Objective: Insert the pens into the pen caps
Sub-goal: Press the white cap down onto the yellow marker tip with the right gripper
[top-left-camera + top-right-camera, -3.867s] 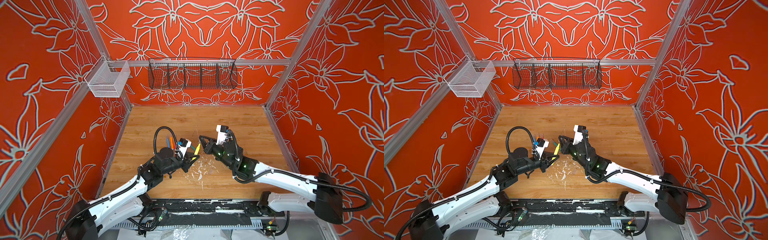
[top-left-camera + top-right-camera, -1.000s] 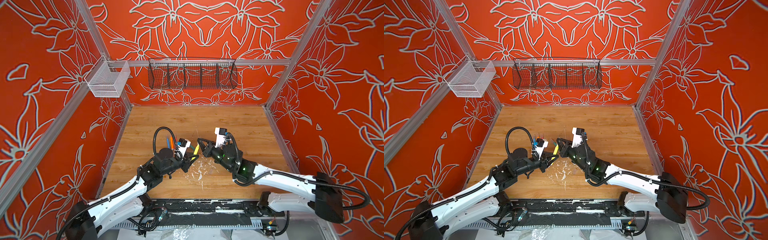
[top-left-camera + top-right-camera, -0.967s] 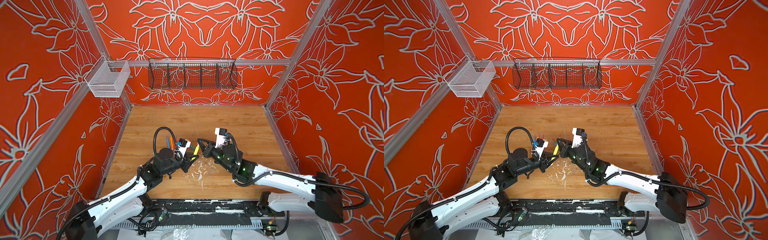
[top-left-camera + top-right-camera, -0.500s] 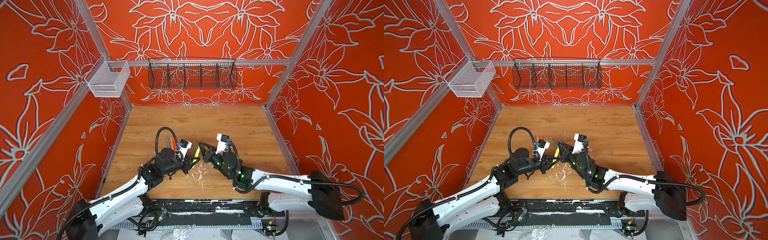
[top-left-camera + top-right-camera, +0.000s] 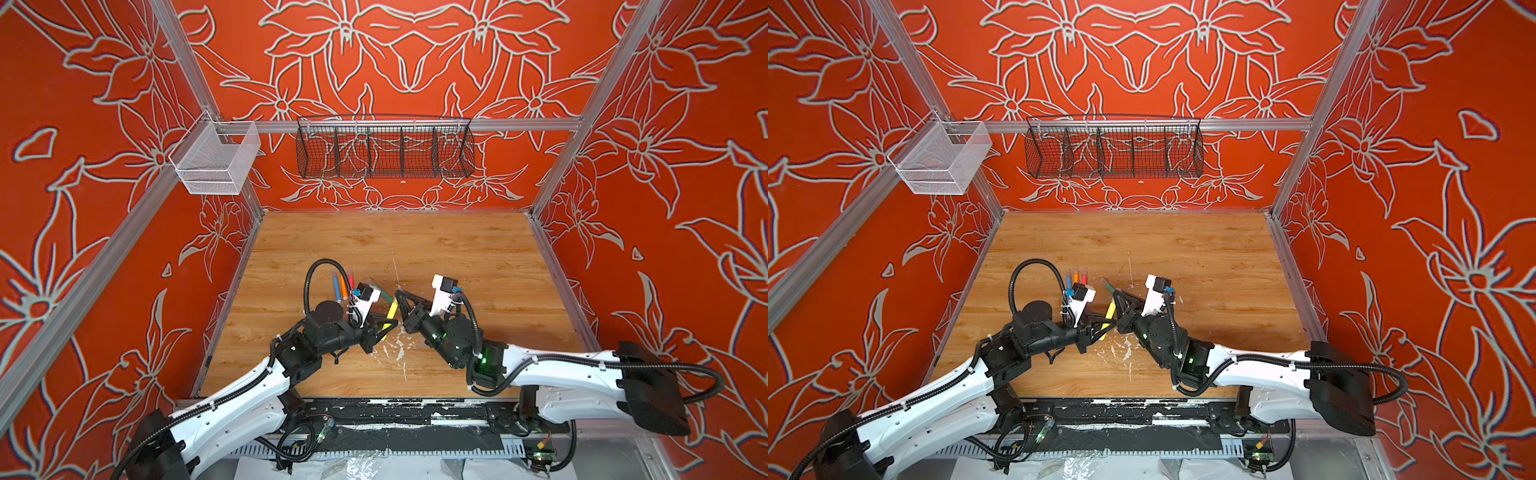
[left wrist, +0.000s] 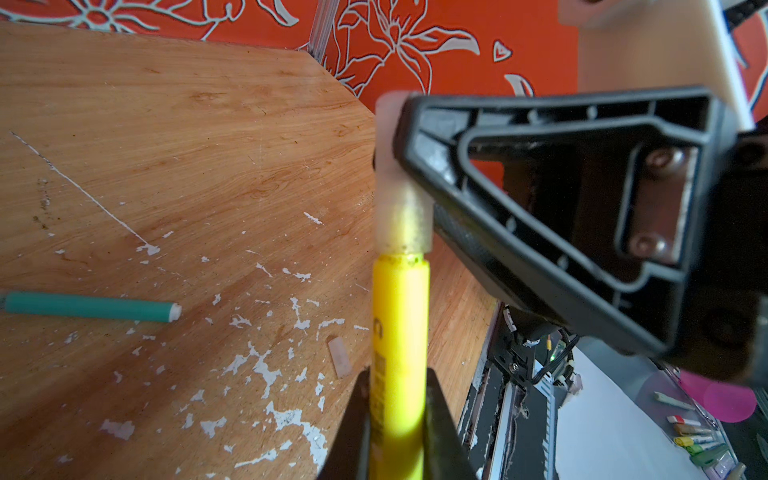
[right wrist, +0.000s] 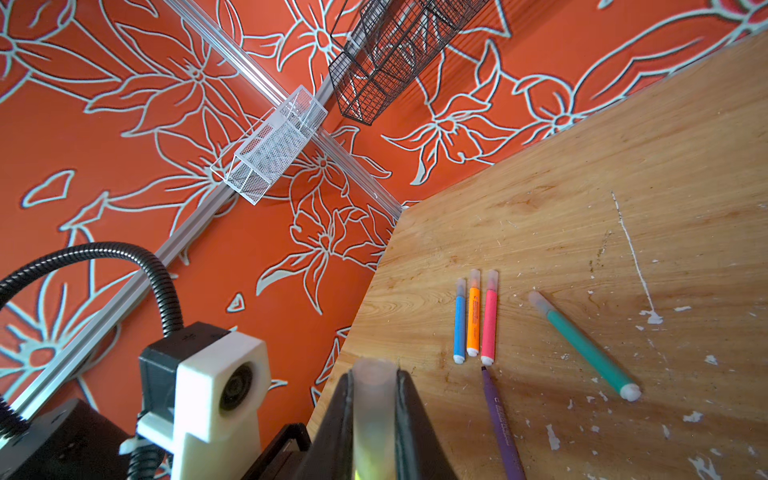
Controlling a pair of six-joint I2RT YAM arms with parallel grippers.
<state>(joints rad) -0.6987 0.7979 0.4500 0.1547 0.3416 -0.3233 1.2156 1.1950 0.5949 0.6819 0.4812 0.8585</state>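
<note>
My left gripper (image 6: 397,374) is shut on the barrel of a yellow pen (image 6: 399,324), held above the wooden table (image 5: 457,257). A translucent pen cap (image 6: 401,199) sits over the pen's tip, and my right gripper (image 7: 374,374) is shut on that pen cap (image 7: 374,399). In both top views the two grippers meet at the yellow pen (image 5: 390,312) (image 5: 1109,312), near the table's middle. Blue (image 7: 459,320), orange (image 7: 473,316), pink (image 7: 489,320) and green (image 7: 582,345) pens lie capped on the table. A purple pen (image 7: 500,419) lies with its tip bare. One loose cap (image 6: 340,362) lies below the grippers.
A black wire basket (image 5: 384,147) hangs on the back wall and a white mesh basket (image 5: 214,160) on the left wall. White paint flecks (image 5: 399,349) mark the table between the arms. The left arm's cable loop (image 5: 320,270) arches beside the three capped pens.
The right forearm has sunk lower and come nearer the table's front edge while its gripper stays at the yellow pen's tip. The left arm has hardly moved.
</note>
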